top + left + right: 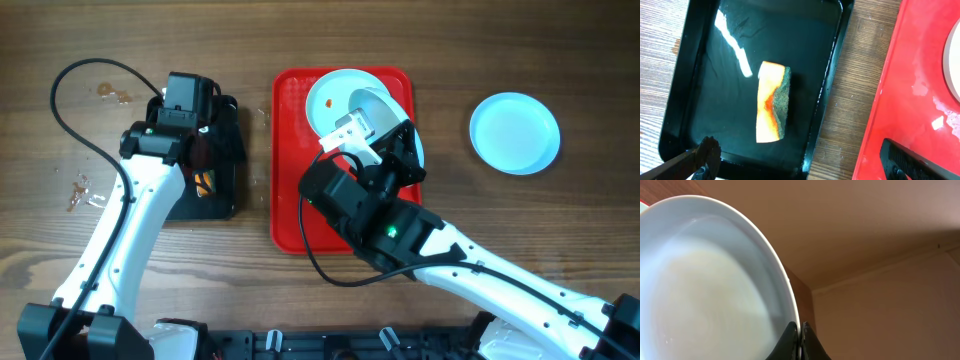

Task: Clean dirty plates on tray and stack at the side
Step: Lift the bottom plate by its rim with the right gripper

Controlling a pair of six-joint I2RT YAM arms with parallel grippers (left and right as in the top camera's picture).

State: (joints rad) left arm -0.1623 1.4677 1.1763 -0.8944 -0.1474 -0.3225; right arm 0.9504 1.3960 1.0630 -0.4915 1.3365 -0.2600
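The right arm's jaws were clamped on the thin rim of one plate, tilted up above the red tray, where a second plate with an orange spot lay. The left arm's jaws stood wide apart over the sponge in the black tray. With so narrow a hold, I think the plate could slip and fall onto the other.

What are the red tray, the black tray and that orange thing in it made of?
Red tray: probably glossy moulded plastic, judging by its smooth sheen. Black tray: also glossy, plastic or coated metal; the bright reflection leaves it open. The orange thing looks like a sponge: soft foam with a rough dark-green scouring layer.
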